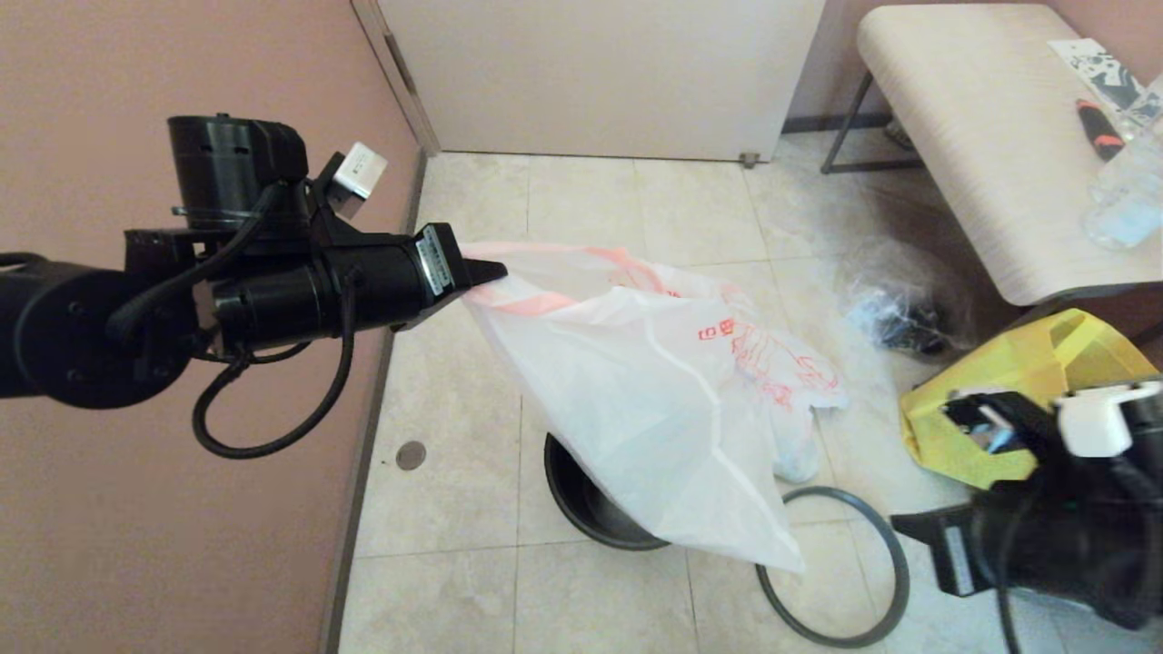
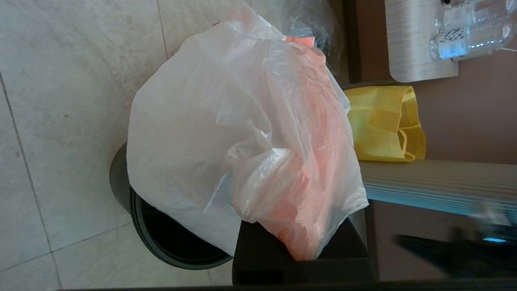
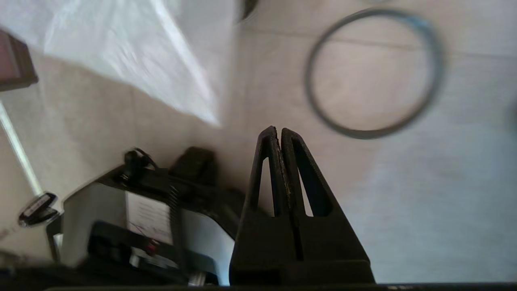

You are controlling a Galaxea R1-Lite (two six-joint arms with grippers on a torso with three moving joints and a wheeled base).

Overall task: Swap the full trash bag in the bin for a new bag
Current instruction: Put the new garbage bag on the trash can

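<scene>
My left gripper (image 1: 491, 272) is shut on the orange-red handle of the new bag (image 1: 654, 400), a limp white carrier with red lettering. The new bag (image 2: 226, 133) hangs slanting down from the left gripper (image 2: 303, 258) over the bin (image 1: 591, 513), a small black bucket (image 2: 161, 242) on the floor tiles. Its dark grey hoop (image 1: 840, 568) lies loose on the floor to the bin's right. The full trash bag (image 1: 798, 454) shows only as a bulgy white lump behind the hanging bag. My right gripper (image 1: 901, 525) is shut and empty, low at the right near the hoop (image 3: 371, 72).
A yellow fabric tote (image 1: 1018, 381) lies at the right beside a clear plastic bag with dark contents (image 1: 895, 313). A bench (image 1: 981, 136) with bottles (image 1: 1127, 195) stands at the back right. A pink wall runs along the left, with a door behind.
</scene>
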